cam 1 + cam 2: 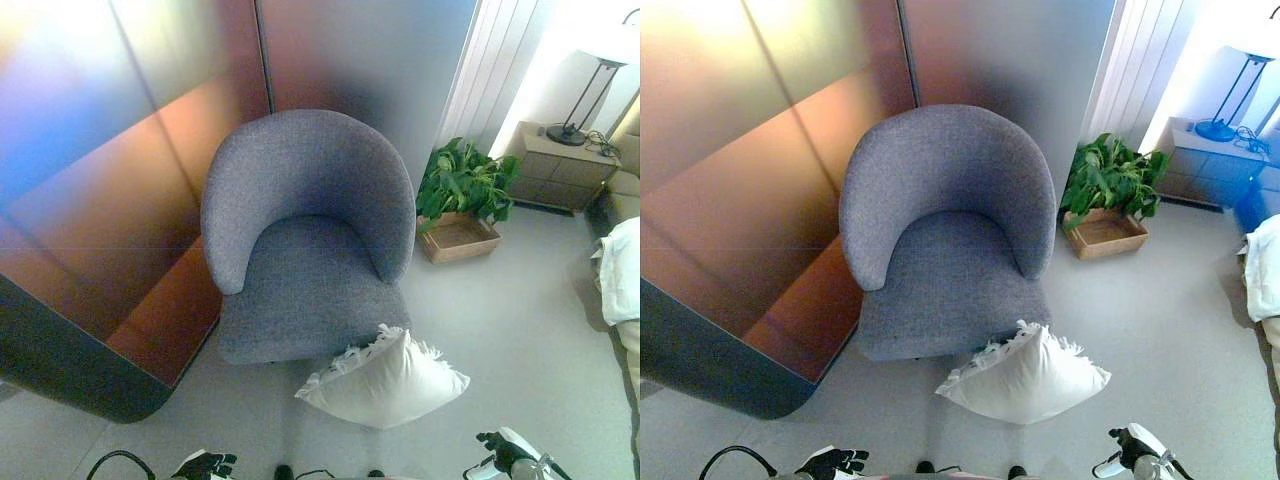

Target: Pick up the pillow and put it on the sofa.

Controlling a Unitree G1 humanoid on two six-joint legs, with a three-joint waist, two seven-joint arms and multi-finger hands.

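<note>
Down near the bottom centre of the frame, the white pillow [385, 380] lies on the pale floor [520, 320], its upper edge touching the front of the grey armchair [305, 240]. It is square with a feathery fringe along its top edges, and one corner points toward the lower right. Nothing holds it; both hands are well apart from it.

Filling the middle of the frame, the armchair serves as the sofa of the task: a rounded tub shape in grey fabric, its seat bare and its curved back toward the top of the frame.

At the bottom edge, left of centre, the left hand [205, 465] shows only partly; its dark fingers with white tips seem loosely spread and grip nothing, though so little of the hand is in view that this is hard to be sure of. At the bottom right, the right hand [1130, 448] hangs above the floor, and its fingers are open.

Along the left of the frame stands a glossy brown wall panel [110, 200]. To the right of the armchair, a leafy green plant [462, 185] sits in a low wooden box [458, 240] on the floor. In the upper right corner, a lamp [590, 90] stands on a low cabinet [560, 165]. At the right edge, a white cloth [622, 270] drapes over a piece of furniture that is mostly cut off.
</note>
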